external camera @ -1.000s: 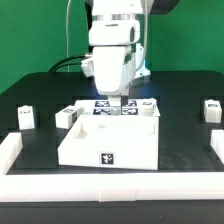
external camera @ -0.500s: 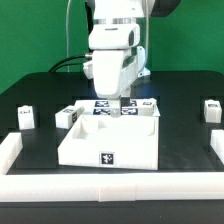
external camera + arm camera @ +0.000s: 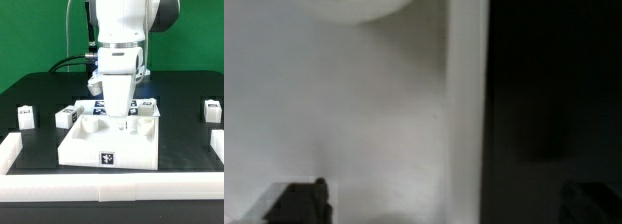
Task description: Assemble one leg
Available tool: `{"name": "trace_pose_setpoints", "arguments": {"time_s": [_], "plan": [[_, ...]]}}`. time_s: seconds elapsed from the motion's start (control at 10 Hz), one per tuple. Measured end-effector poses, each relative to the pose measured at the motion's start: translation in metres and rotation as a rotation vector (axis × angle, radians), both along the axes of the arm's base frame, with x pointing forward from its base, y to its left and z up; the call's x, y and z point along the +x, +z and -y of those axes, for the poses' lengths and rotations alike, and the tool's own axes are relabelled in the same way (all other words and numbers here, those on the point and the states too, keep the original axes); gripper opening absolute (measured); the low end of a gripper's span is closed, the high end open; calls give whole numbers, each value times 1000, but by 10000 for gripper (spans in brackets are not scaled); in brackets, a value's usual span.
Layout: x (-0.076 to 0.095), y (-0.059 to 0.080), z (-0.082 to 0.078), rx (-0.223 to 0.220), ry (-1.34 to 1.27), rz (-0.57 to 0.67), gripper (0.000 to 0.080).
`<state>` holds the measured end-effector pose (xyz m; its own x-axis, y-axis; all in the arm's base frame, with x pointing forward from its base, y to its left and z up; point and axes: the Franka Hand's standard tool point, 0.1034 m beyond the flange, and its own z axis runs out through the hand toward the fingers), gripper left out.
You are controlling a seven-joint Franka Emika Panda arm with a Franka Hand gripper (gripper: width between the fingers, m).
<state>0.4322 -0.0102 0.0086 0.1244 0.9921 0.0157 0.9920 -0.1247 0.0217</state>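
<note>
Black table [image 3: 40, 95]: b&w tags on leg [image 3: 26, 118], panel [image 3: 110, 147]; hand [image 3: 124, 121] spread.

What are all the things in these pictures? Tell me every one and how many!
small white stubby plastic legs: four that I can see, white with black-and-white tags, two on the exterior view's left, two on its right
large flat white square panel: one, white, middle of the table
marker board: one, white with black tags, behind the panel
low rail: one, white, along the table's front and sides
table: one, black
backdrop: one, green, behind everything
cables: two black, one pale, behind the arm
robot arm: one, white, over the panel
gripper: one, open, at the panel
</note>
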Motion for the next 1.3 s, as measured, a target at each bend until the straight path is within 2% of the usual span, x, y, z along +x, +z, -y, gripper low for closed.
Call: {"name": "trace_pose_setpoints", "arguments": {"time_s": [0.2,0.4,0.5,0.6,0.7,1.3], "plan": [[4,0,4,1,-13,8,650],[3,-1,3,1,-12,6,399],[3,-1,3,1,-13,6,230],[3,-1,3,1,-13,5,230],[3,-1,3,1,-13,5,73],[3,-1,3,1,-13,5,57]]}}
